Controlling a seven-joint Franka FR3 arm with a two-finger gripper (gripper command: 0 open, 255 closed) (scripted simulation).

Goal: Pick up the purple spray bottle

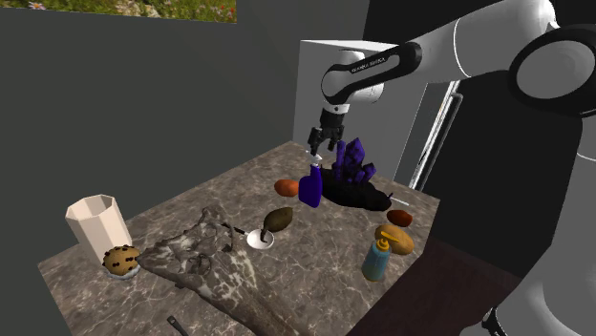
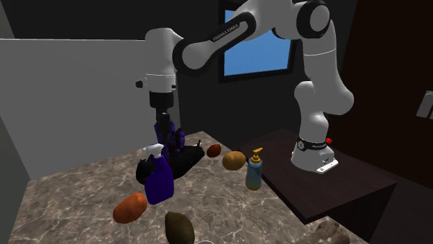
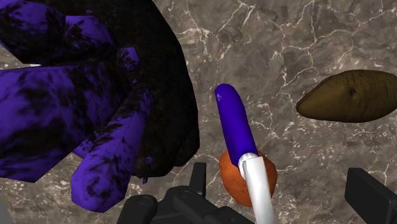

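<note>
Purple spray bottle [image 1: 309,187]: upright on the marble counter [image 1: 315,277], white trigger head on top, just beside the purple crystal cluster [image 1: 353,164] on its black base. Gripper [image 1: 322,145] hovers above the head, pointing down, its 2 fingers spread, clasping nothing. Judgement: lined up for a straight descent. Obstacles: the crystals crowd 1 side, so a finger could clip them. An orange lump [image 1: 287,187] sits near the other side. Brown fruit [image 1: 279,220] and blue pump bottle [image 1: 377,258] stand apart.
</note>
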